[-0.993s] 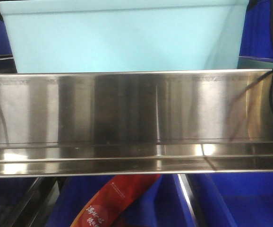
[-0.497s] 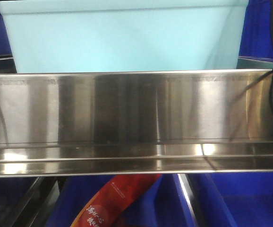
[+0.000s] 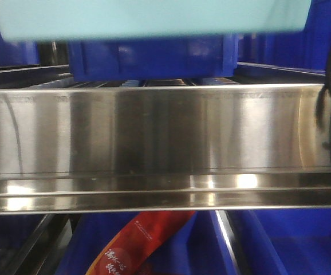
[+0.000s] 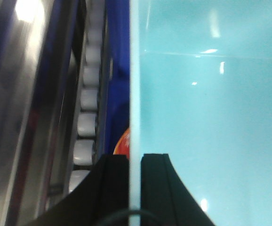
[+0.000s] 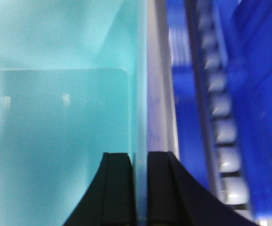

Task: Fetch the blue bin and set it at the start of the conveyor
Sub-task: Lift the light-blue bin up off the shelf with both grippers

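The blue bin, a pale turquoise tub, hangs at the top of the front view, lifted clear above the shiny steel shelf rail. My left gripper is shut on the bin's left wall, one finger inside and one outside. My right gripper is shut on the bin's right wall in the same way. The bin's inside looks empty. The conveyor start is out of view.
A dark royal-blue crate stands on the shelf behind the lifted bin. White rollers run along the shelf to the left, and more rollers to the right. Below the rail lie blue crates and a red printed bag.
The bin has risen from resting behind the steel rail to well above it, uncovering the dark blue crate behind. Both grippers keep their hold.
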`<control>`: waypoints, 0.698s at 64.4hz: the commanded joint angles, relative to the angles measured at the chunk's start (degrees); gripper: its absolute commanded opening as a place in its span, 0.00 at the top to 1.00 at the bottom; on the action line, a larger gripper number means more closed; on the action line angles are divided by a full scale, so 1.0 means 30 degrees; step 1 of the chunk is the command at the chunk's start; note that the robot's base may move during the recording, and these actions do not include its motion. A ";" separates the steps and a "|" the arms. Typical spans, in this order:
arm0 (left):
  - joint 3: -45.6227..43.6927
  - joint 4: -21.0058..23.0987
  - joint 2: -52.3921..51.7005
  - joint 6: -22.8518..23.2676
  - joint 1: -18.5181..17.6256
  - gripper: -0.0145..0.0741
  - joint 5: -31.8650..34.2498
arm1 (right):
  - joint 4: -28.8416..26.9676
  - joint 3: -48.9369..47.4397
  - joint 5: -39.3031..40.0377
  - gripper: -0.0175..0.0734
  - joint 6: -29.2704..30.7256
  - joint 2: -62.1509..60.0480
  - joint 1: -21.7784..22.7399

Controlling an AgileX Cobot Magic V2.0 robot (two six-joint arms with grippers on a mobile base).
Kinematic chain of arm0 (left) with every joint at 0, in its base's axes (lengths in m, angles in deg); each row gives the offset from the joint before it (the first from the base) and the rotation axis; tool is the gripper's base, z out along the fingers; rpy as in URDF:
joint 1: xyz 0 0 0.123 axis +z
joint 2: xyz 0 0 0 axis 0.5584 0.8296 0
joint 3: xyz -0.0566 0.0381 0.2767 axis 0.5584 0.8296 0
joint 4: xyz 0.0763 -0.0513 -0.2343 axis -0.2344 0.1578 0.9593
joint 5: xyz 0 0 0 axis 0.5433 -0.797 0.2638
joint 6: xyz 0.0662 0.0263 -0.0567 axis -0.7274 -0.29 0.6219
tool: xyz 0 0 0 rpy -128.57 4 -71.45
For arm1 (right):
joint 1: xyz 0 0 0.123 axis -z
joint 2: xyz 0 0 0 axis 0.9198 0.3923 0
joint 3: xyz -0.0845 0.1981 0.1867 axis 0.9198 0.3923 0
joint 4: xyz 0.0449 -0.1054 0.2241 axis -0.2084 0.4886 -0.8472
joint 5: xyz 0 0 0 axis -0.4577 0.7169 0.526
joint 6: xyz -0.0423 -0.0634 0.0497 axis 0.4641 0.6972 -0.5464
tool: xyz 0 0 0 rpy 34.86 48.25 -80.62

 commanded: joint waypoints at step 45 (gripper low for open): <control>-0.4229 -0.0796 -0.2093 -0.0217 -0.0319 0.96 -0.0248 | 0.2237 -0.3171 -0.0248 0.98 -0.0466 -0.2349 -0.1669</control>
